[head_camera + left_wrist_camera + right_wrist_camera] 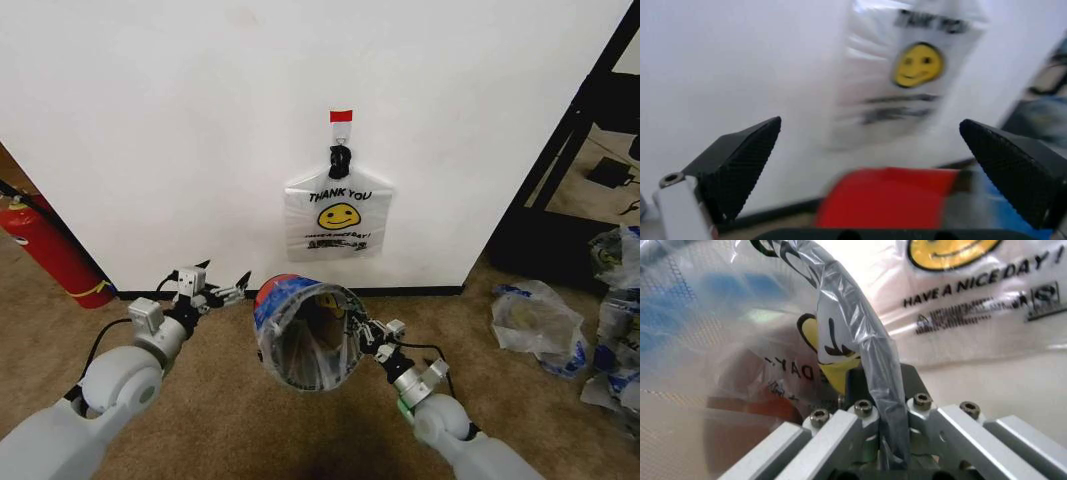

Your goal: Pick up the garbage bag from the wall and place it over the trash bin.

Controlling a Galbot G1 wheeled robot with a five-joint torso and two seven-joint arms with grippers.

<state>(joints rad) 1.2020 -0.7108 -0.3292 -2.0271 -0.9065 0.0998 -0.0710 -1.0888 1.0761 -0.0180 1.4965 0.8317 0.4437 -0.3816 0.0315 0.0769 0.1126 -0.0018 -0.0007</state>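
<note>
- Right gripper (357, 327) was clamped on the garbage bag (300, 345) rim at 3 o'clock (bag draped over the trash bin (270, 292)).
- Left gripper (226, 284) had fingers spread, empty, at the bin's 9 o'clock.

Bin (300, 345) on the floor (220, 420) before the wall (200, 120), an end effector at each side.

The bag (275, 325) lies over the bin's rim and hangs inside it. A bundle (338, 215) hangs on the wall behind and above the bin, under a tape strip (341, 116). The left end effector (222, 290) is just left of the bin, apart from it, jaws spread. The right end effector (362, 330) is at the bin's right rim, closed on the bag. An extinguisher (45, 250) stands far left by the wall; loose bags (535, 320) lie on the floor far right.
</note>
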